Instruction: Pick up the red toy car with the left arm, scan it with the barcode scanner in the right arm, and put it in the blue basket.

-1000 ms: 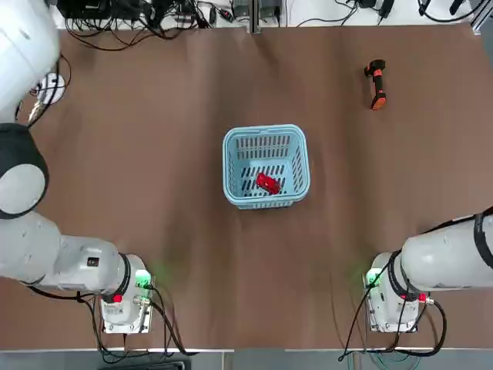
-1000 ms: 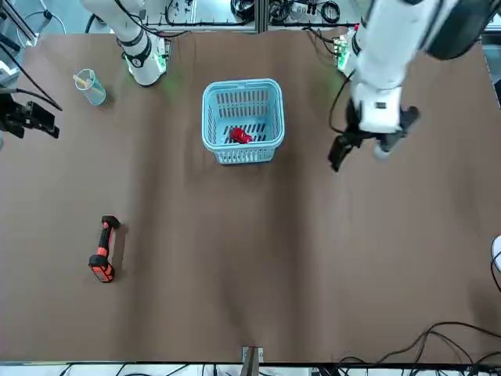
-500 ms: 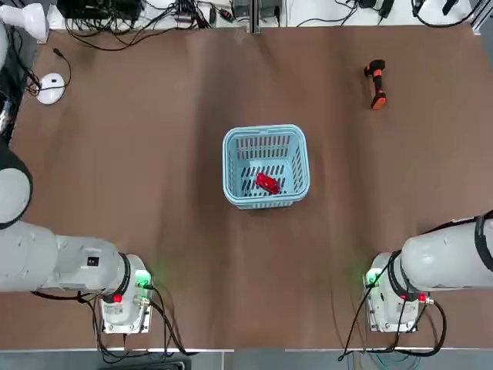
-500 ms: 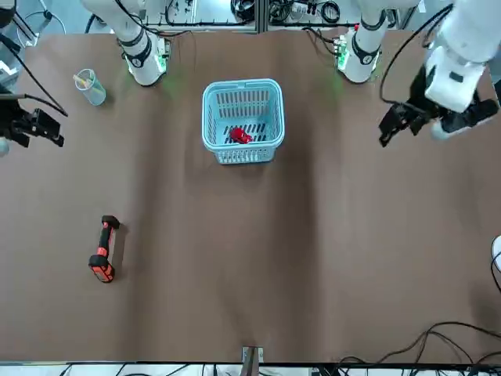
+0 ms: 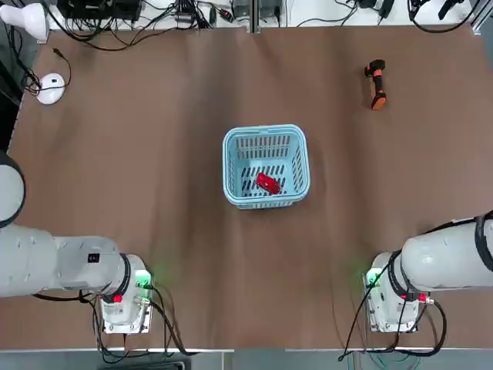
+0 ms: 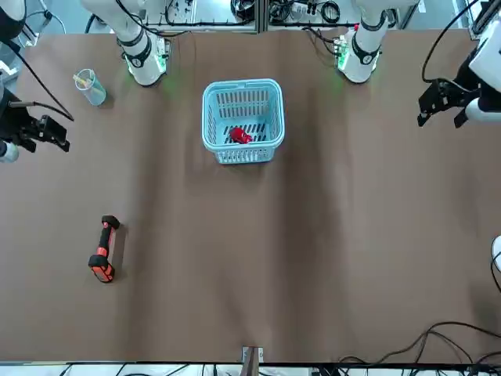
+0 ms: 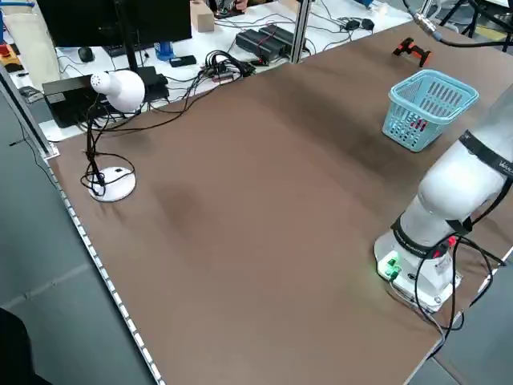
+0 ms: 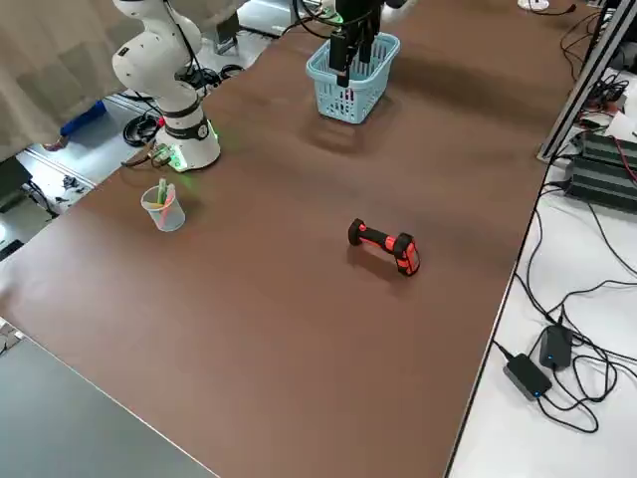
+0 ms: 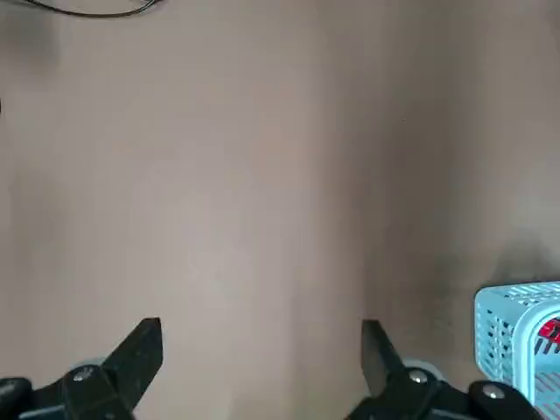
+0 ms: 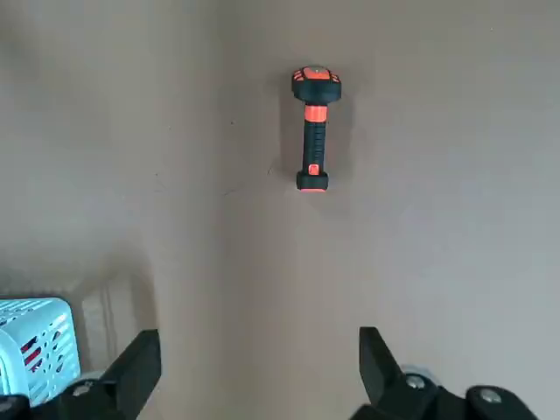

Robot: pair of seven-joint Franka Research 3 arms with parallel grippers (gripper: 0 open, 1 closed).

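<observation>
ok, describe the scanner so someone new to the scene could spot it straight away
Start at the blue basket in the middle of the brown table. From it, look to the far corner on the robot's right: the barcode scanner lies there alone on its side. It is pistol-shaped, black with orange trim, unlike the red toy car inside the basket.

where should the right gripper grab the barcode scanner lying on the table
Judging by its pose, grip the barcode scanner across its slim orange-and-black handle, coming straight down from above. It lies flat on the table with bare surface around it, and the handle is its narrowest straight part. The right gripper hangs open high over the table, to the robot's side of it.
</observation>
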